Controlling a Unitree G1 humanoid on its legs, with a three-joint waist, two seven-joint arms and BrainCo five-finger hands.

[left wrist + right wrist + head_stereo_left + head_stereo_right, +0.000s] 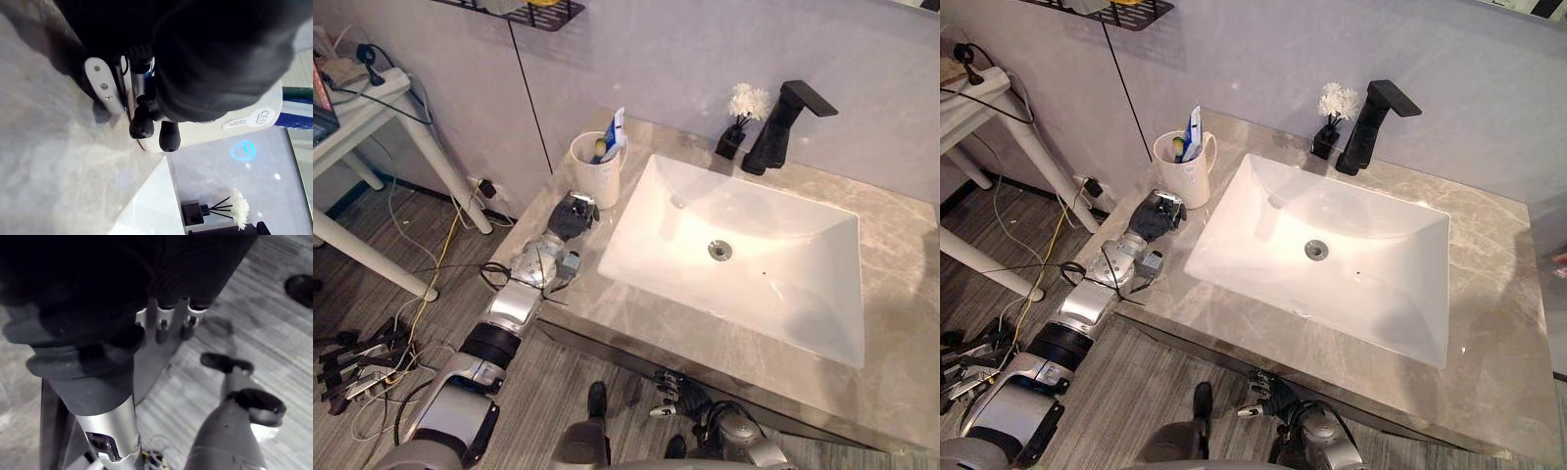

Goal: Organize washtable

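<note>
Washtable [901,245]: one cup [597,178], one faucet [781,129] (left robot hand [573,215] by cup, right robot hand [671,392] below, both slack, empty)

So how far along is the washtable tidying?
Looks done: toothbrush and toothpaste stand in the white cup by the sink's left end. In hand: nothing visibly held; the left hand sits on the counter beside the cup, the right hand hangs below the counter's edge. Left: perhaps only positioning the cup.

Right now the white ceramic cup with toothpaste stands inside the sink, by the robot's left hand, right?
No: the white ceramic cup stands on the grey marble counter beside the white sink, by the left hand. The left eye view shows it.
</note>
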